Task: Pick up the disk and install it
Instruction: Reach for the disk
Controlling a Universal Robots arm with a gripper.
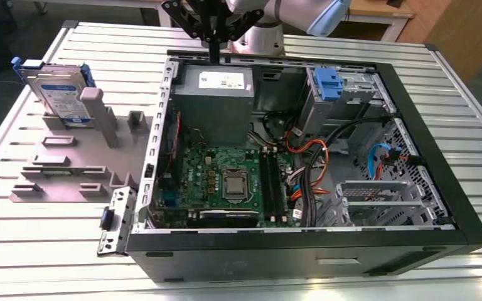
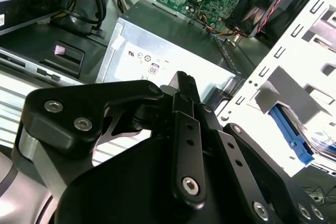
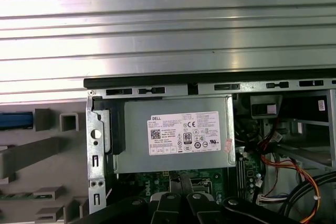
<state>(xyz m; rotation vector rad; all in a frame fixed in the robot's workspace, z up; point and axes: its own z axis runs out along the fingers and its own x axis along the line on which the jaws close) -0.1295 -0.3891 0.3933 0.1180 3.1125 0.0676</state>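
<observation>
Judged the disk (image 1: 57,94) stiff, dense and fairly heavy for its size, with slick metal faces and easily hurt by knocks; best taken across the blue plastic carrier frame at its top edge, not by the labelled face. Found it standing on edge in the grey fixture (image 1: 82,160) on the table (image 1: 23,251), at the exterior view's left, outside the open computer case (image 1: 308,238). Saw the gripper (image 1: 216,55) well apart from it, hanging over the case's far rim above the power supply (image 1: 216,100), fingers (image 2: 185,103) drawn together on nothing, with the case wall between the two.
</observation>
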